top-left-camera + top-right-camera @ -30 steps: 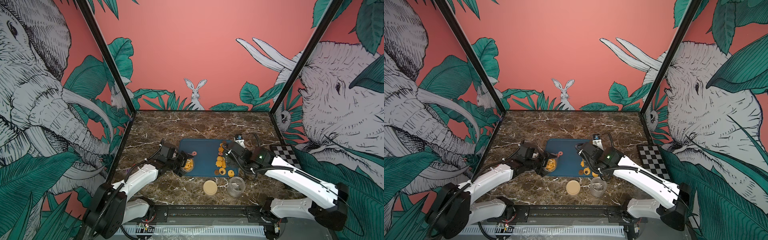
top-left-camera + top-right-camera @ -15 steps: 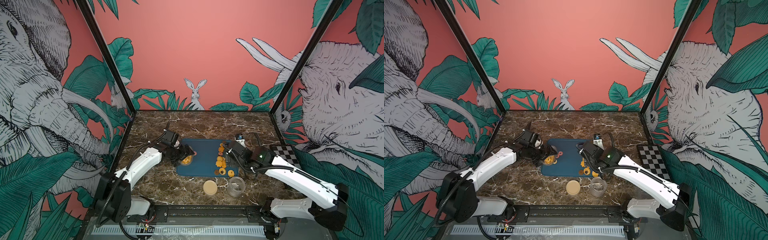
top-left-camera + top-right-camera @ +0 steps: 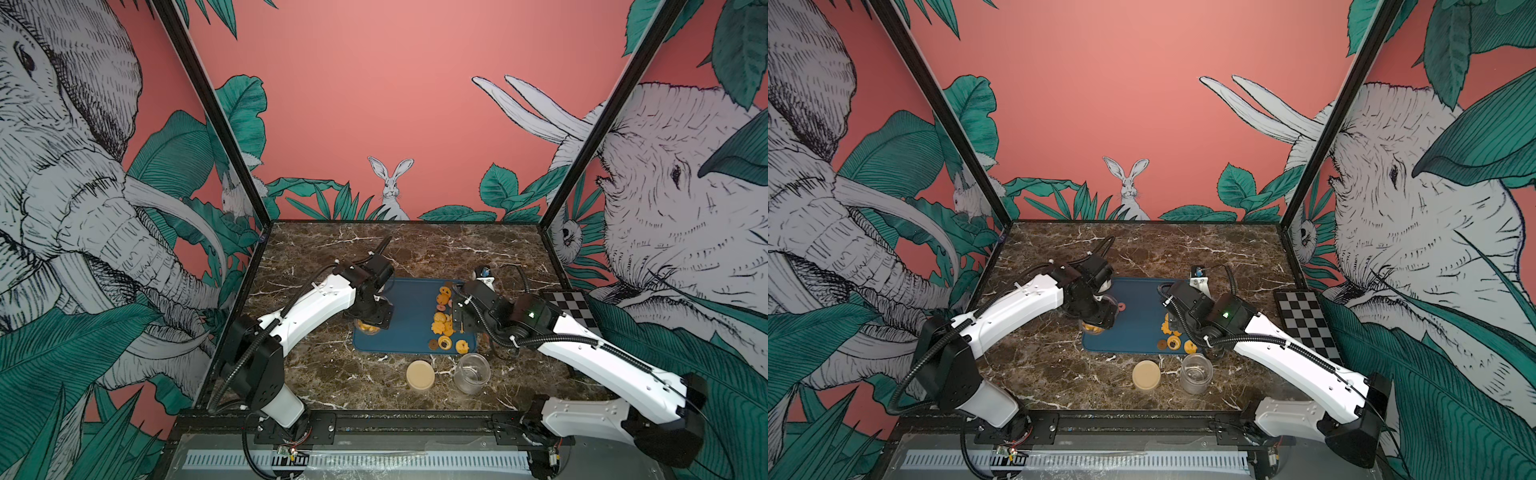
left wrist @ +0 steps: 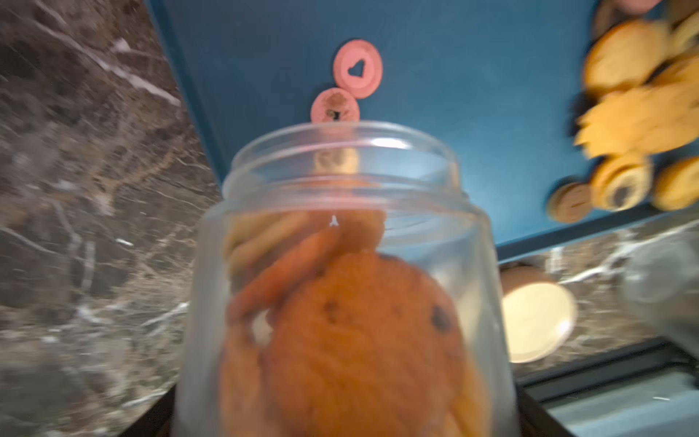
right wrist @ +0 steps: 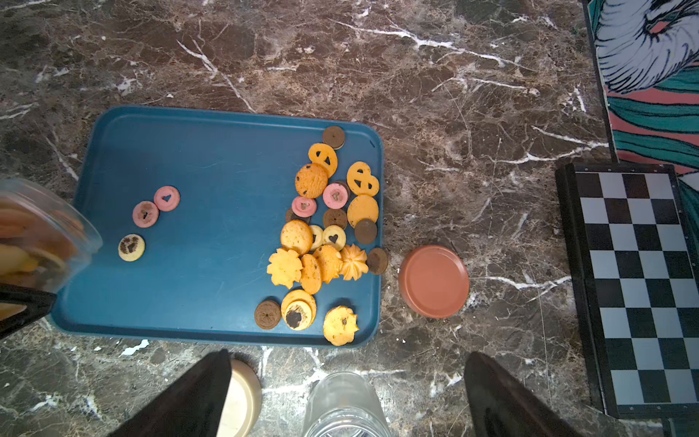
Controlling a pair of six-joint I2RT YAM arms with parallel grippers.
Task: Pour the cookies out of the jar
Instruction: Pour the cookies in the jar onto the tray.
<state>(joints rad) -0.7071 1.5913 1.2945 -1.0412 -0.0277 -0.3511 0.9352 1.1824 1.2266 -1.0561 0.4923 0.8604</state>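
Cookies (image 5: 321, 234): assorted, mostly orange-yellow, some brown and pink. The main heap lies on the blue tray (image 5: 212, 159), at its end toward the counter's right edge. Three strays, two pink and one cream, lie near the tray's other end, just beside the jar mouth. More sit inside the jar (image 4: 340, 265).

Jar: clear, lidless, tilted with its mouth toward the tray's left end, clamped in the left gripper (image 3: 372, 320).

Right gripper (image 5: 347, 355): jaws wide, holding nothing, above the tray's right end, behind a second, empty jar (image 5: 344, 405) standing upright near the counter's front edge.

Cream lid (image 5: 242, 393): just beside that jar.

Terracotta lid (image 5: 433, 282): on the counter, just beside the tray's right end.

Checkerboard (image 5: 635, 287): along the counter's right edge.
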